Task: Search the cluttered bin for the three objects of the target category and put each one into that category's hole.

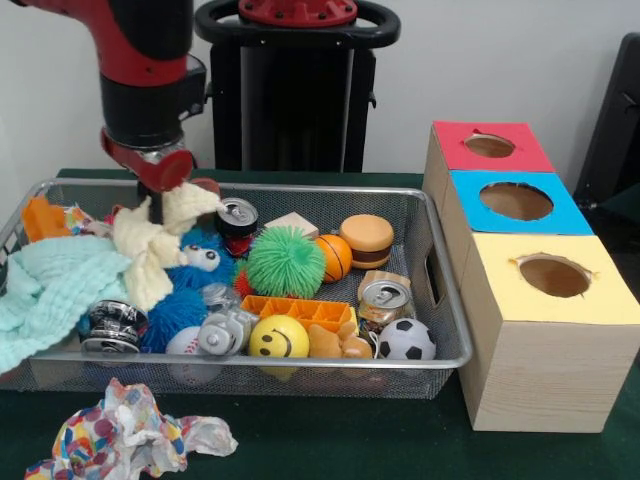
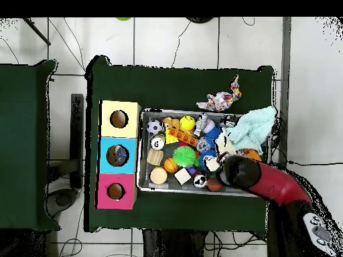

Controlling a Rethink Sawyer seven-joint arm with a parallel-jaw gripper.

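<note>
Green cloth covers the table (image 1: 330, 440), with a white wall behind. On it sits the bin (image 1: 448, 300), crowded with toys: a green spiky ball (image 1: 286, 260), a yellow smiley ball (image 1: 279, 338), a small football (image 1: 406, 340), drink cans (image 1: 385, 299) and a mint cloth (image 1: 45, 290) at its left end. The gripper (image 1: 165, 180) hangs over the bin's far left part, right by a cream cloth (image 1: 150, 245); whether its fingers are apart or together cannot be told. A clear plastic piece can be made out among the clutter. The hole (image 1: 490, 146) in the red-topped box lies farthest back in the row of boxes to the right of the bin. A dotted paper wad (image 1: 125, 435) lies on the table near the bin's front left.
</note>
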